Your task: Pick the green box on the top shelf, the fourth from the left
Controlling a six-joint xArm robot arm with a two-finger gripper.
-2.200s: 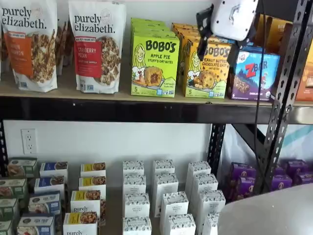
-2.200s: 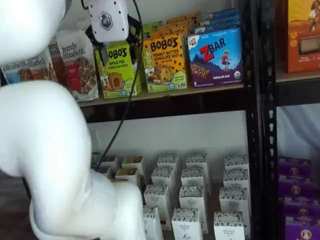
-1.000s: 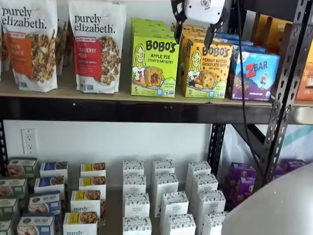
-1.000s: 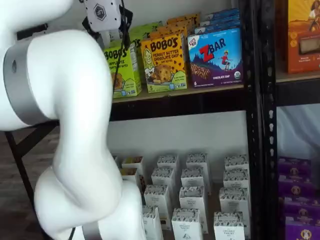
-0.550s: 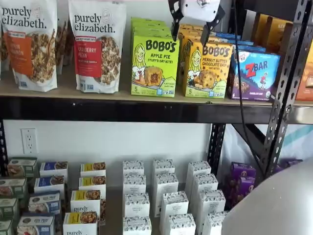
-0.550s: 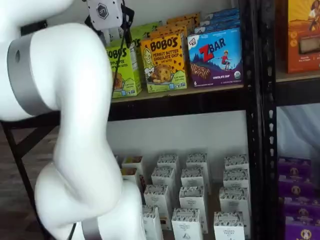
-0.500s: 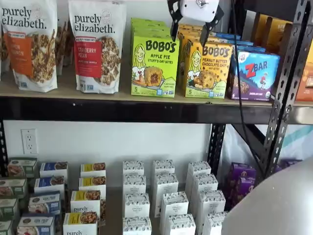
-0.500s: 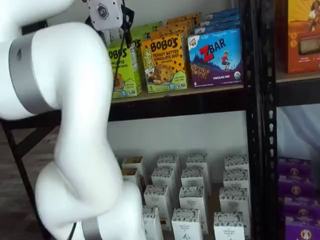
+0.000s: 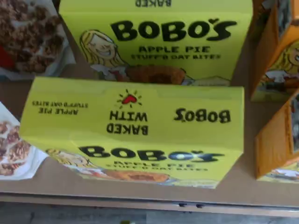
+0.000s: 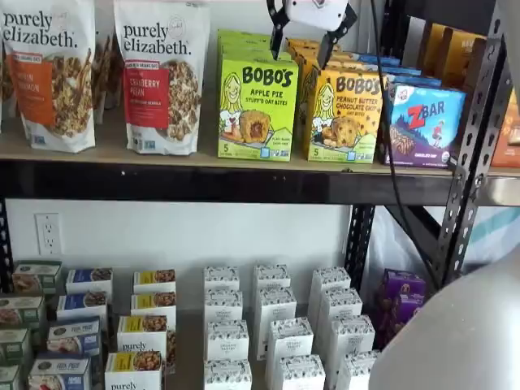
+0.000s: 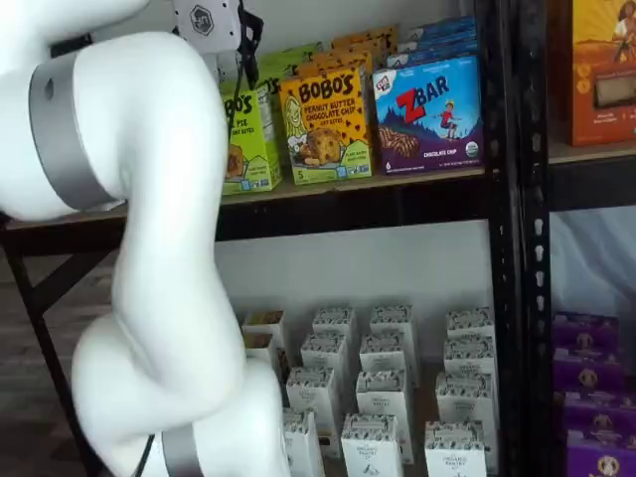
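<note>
Gripper [image 10: 301, 45] hanging from the top edge of a shelf view, white body cut off above, two black fingers [image 10: 277, 31] spread apart with a plain gap between them, holding nothing. Poised above and slightly right of the green box [image 10: 257, 106], over the seam between it and the yellow-orange Bobo's box [image 10: 344, 114]. In the other shelf view, gripper body [image 11: 211, 20] partly hidden behind the large white arm [image 11: 149, 248]; fingers not readable there. Black cable [image 10: 388, 146] trailing down from the wrist past the blue Zbar box [image 10: 422, 122].

Green box standing upright at the front edge of the top shelf [image 10: 203, 183], more green cartons lined up behind it; seen from above in the wrist view [image 9: 135, 130], with a second identical carton [image 9: 159, 42] behind. Granola bag [image 10: 161, 73] to its left.

Compared with 2.2 s ago: gripper shifted leftward from over the yellow-orange box and the Zbar box toward the green box, and raised, so less of the white body shows. Boxes unchanged in position.
</note>
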